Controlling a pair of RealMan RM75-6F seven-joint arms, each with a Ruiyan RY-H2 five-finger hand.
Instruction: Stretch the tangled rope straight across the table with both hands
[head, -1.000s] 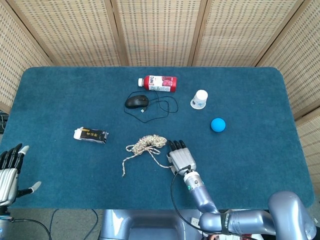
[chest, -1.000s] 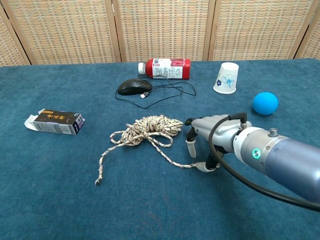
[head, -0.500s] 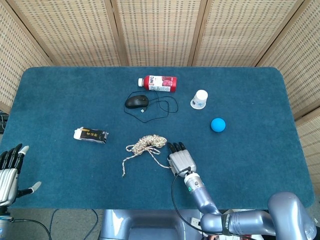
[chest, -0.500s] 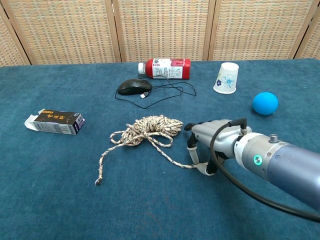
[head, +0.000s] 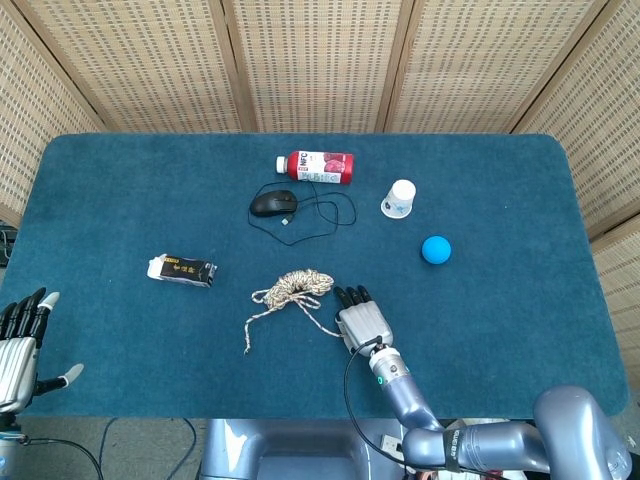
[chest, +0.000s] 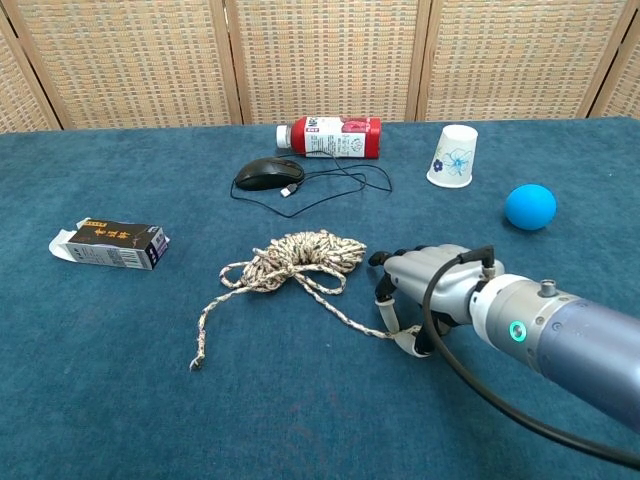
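The tangled rope (head: 296, 284) lies in a loose beige bundle at mid table, seen closer in the chest view (chest: 300, 255). One tail runs left toward the front edge. The other tail runs right and ends under my right hand (head: 362, 322). In the chest view this hand (chest: 430, 290) is palm down with its fingers curled onto the cloth, and it pinches the rope's end between thumb and a finger. My left hand (head: 18, 340) hangs off the table's front left corner, far from the rope, with its fingers spread and nothing in it.
A black mouse (head: 272, 204) with a looping cable and a red bottle (head: 317, 166) lie behind the rope. A white paper cup (head: 399, 198) and a blue ball (head: 436, 249) sit back right. A small dark box (head: 182, 270) lies left of the rope.
My right hand has sunk slightly toward the front edge, and its finger and thumb have drawn closer around the rope's end. The rope bundle and left hand have not moved.
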